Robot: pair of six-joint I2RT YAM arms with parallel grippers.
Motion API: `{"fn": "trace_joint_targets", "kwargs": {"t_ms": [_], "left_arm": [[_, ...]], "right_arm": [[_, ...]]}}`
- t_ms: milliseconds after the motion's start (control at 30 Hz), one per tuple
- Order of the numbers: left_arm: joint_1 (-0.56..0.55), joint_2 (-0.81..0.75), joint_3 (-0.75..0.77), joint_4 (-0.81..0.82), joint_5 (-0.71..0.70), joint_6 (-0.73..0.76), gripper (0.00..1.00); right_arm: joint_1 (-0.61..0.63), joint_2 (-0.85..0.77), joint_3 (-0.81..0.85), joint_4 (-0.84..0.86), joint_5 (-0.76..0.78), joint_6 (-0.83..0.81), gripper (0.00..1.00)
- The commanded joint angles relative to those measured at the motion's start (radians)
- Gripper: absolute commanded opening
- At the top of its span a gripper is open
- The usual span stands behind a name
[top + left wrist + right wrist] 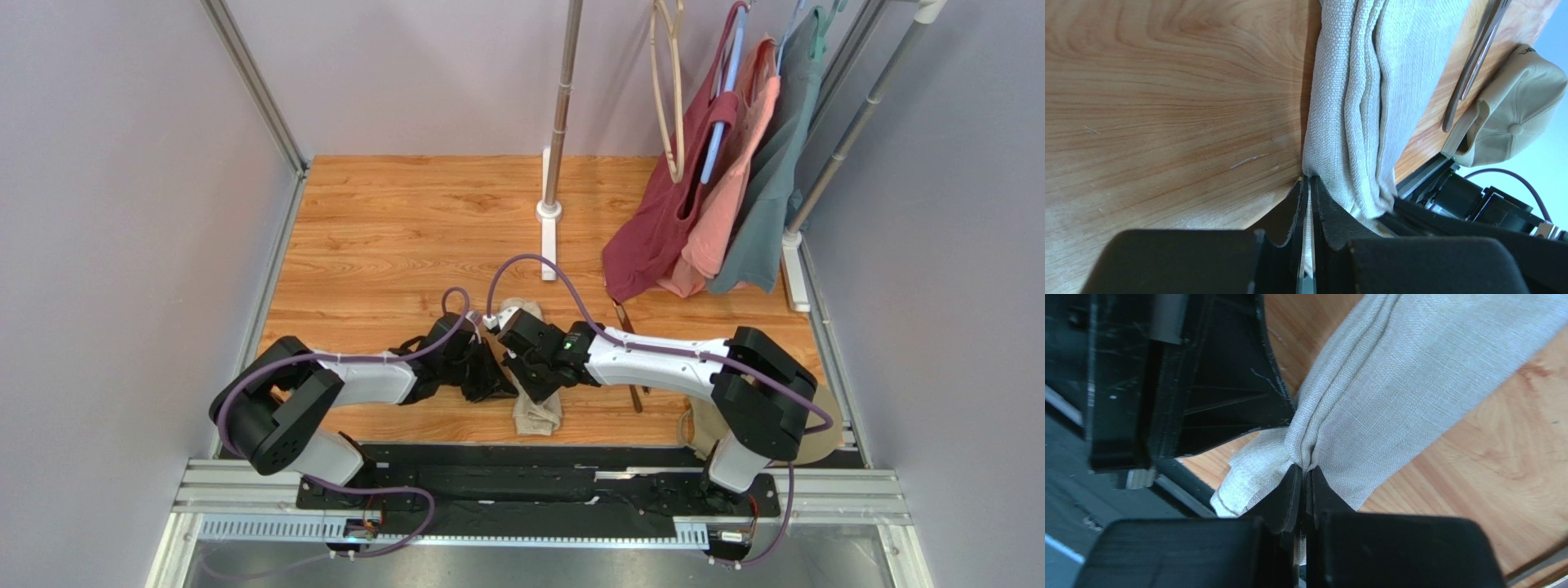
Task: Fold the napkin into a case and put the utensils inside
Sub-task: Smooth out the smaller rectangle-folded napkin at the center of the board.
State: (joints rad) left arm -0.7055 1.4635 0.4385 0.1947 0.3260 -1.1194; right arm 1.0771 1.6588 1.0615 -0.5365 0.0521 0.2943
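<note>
My left gripper (pixel 1306 182) is pinched shut on an edge of the folded beige-tan cloth napkin (pixel 1358 104) on the wooden table (pixel 1168 92). My right gripper (pixel 1303 471) clamps its bunched folds. Slim dark metal utensils (pixel 1478 52) lie nearby, further right.

Both arms (pixel 368 380) have white links and black joints. A purple cable (pixel 535 259) trails behind each pincer's matte black fingers (pixel 1333 226).
</note>
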Motion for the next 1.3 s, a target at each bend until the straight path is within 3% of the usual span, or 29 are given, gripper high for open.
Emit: {"fn": "trace_joint_targets", "kwargs": {"t_ms": [0,333,667,700,833,933,1100,1267], "left_arm": [[-0.014,-0.017,-0.007,-0.009,-0.044,-0.025,0.09],[-0.032,-0.04,-0.014,-0.028,-0.064,-0.04,0.05],[-0.048,-0.1,-0.032,-0.061,-0.097,-0.049,0.07],[-0.048,-0.113,-0.034,-0.093,-0.107,-0.046,0.1],[-0.048,-0.212,-0.046,-0.182,-0.153,-0.02,0.29],[-0.049,-0.304,-0.026,-0.293,-0.2,0.022,0.34],[-0.039,-0.442,0.025,-0.423,-0.26,0.09,0.33],[0.027,-0.444,0.045,-0.321,-0.141,0.132,0.22]], "right_arm": [[-0.002,-0.045,0.042,0.036,-0.112,0.083,0.0],[-0.068,-0.1,-0.012,0.065,-0.149,0.212,0.0],[-0.08,0.039,-0.072,0.245,-0.195,0.312,0.0],[-0.086,0.041,-0.077,0.25,-0.214,0.315,0.03],[-0.121,-0.002,-0.156,0.363,-0.34,0.35,0.36],[-0.155,-0.051,-0.204,0.414,-0.46,0.341,0.48],[-0.227,-0.125,-0.251,0.487,-0.69,0.344,0.54],[-0.29,-0.178,-0.239,0.489,-0.807,0.318,0.56]]}}
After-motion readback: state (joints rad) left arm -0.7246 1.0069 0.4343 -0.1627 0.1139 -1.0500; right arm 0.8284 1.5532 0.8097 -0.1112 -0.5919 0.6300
